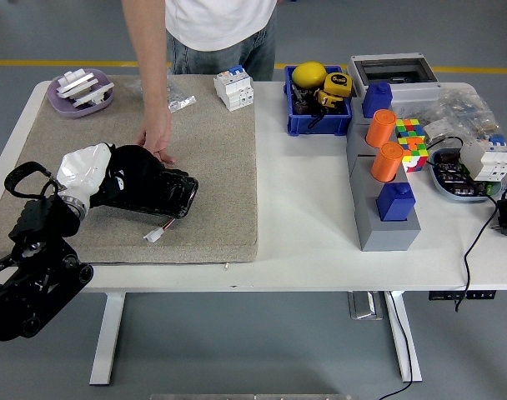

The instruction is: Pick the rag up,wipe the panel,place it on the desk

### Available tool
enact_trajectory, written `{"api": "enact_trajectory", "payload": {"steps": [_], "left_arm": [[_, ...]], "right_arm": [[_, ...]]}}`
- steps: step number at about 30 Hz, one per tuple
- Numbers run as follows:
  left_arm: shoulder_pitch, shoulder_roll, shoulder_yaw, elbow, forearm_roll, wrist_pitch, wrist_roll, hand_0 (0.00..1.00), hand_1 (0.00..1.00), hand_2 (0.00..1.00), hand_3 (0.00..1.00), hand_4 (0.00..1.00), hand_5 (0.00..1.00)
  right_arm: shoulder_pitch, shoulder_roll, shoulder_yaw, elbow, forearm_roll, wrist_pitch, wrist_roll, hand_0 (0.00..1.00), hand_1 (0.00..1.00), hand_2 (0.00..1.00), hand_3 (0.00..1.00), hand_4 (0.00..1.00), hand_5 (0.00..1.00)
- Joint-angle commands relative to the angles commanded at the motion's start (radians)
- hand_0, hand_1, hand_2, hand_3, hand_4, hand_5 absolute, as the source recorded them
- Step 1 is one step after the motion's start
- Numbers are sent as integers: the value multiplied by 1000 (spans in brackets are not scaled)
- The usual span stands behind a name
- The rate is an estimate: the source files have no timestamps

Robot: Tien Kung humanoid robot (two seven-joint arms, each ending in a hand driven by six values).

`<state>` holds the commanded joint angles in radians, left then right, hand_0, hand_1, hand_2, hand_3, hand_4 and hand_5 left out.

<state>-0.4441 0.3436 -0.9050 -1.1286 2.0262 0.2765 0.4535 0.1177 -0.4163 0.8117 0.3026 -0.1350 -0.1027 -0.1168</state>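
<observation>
The beige felt mat (212, 150) covers the left half of the white table. My left hand (153, 190), black with a white wrist cover (81, 169), lies low on the panel's left part, pressed on a black rag (137, 171). The fingers lie curled over the rag; black on black, their edges are hard to separate. A person's hand (156, 137) rests on the panel just behind my hand. My right arm does not show.
On the mat are a small white connector (156, 234), a purple dish (80, 92), a clear bag (174, 92) and a white breaker (234, 87). To the right stand a blue bin (316, 121), a grey block with orange cylinders (385, 217) and a dish of parts (458, 175).
</observation>
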Motion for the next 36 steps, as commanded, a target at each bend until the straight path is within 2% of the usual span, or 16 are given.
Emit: {"api": "enact_trajectory", "payload": {"steps": [5, 18, 31, 36], "left_arm": [[-10, 9, -44, 36, -10, 13, 3, 323, 513, 648, 526, 82, 2], [-24, 29, -76, 107, -41, 14, -9, 325, 509, 637, 520, 84, 2], [-26, 34, -77, 120, -52, 21, -12, 327, 509, 635, 514, 79, 2], [-23, 27, -66, 107, -53, 20, -9, 327, 509, 632, 512, 89, 2]], "right_arm": [[0, -1, 1, 1, 0, 0, -1, 749, 621, 618, 556, 906, 422], [1, -2, 6, 3, -4, 1, 0, 748, 620, 616, 557, 905, 422], [2, -3, 10, 6, -8, -2, 1, 747, 621, 615, 556, 905, 421], [1, -3, 13, 7, -11, -2, 2, 747, 621, 614, 556, 903, 422]]}}
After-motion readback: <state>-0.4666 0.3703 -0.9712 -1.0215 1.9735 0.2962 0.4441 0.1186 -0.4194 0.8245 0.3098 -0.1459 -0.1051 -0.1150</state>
